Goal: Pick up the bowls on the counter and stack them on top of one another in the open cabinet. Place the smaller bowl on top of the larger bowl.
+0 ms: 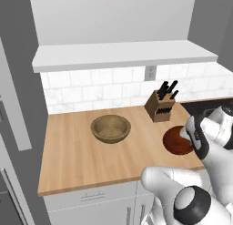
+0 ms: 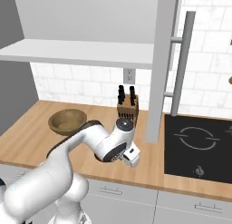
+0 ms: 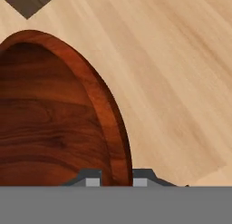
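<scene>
At the lower middle of the hand view, the hand is closed on the rim of the smaller bowl, one dark fingertip inside the wall and the other outside it. In the left base view that dark reddish-brown bowl sits at the right middle of the frame on the desk, partly behind the white arm. The larger bowl, pale tan, rests near the centre of the desk, well apart from it. A knife block stands at the back by the tiled wall. The open cabinet spans the upper part of the frame
</scene>
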